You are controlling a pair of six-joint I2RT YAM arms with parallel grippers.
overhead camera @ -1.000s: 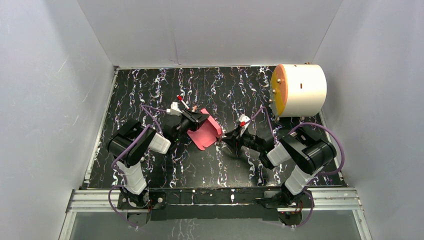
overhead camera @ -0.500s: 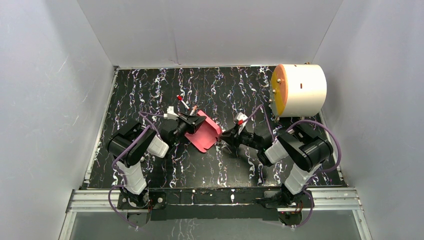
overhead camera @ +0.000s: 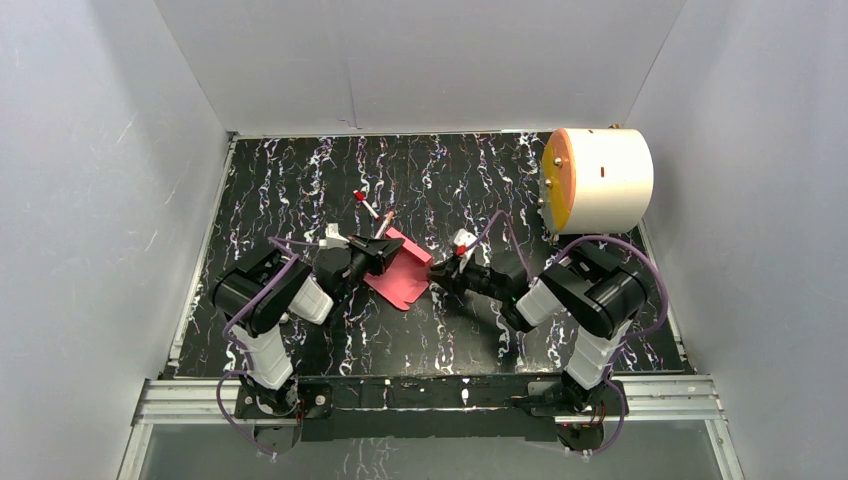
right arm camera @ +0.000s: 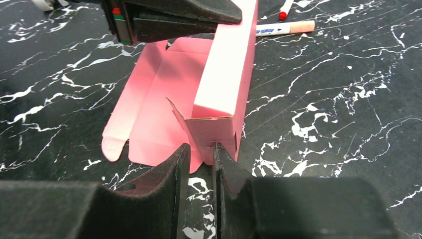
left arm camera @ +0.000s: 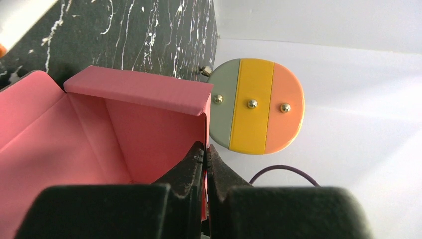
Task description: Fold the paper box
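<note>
The paper box [overhead camera: 398, 277] is pink card, partly folded, with one long wall raised and the rest lying flat on the black marbled table. My left gripper [overhead camera: 384, 250] is shut on the raised wall's edge; the left wrist view shows the jaws [left arm camera: 205, 149] pinched on the card of the box [left arm camera: 124, 134]. My right gripper [overhead camera: 437, 272] is at the box's near end. In the right wrist view its jaws [right arm camera: 199, 147] stand narrowly open, with the end flap of the box [right arm camera: 224, 79] just reaching between the tips.
A big white cylinder with an orange face [overhead camera: 597, 180] lies at the back right; its striped face shows in the left wrist view [left arm camera: 254, 112]. Two thin pens [overhead camera: 368, 205] lie just behind the box, also in the right wrist view [right arm camera: 286, 28]. White walls enclose the table.
Both grippers and the box have shifted left and slightly nearer. The right gripper has closed in on the box's end flap.
</note>
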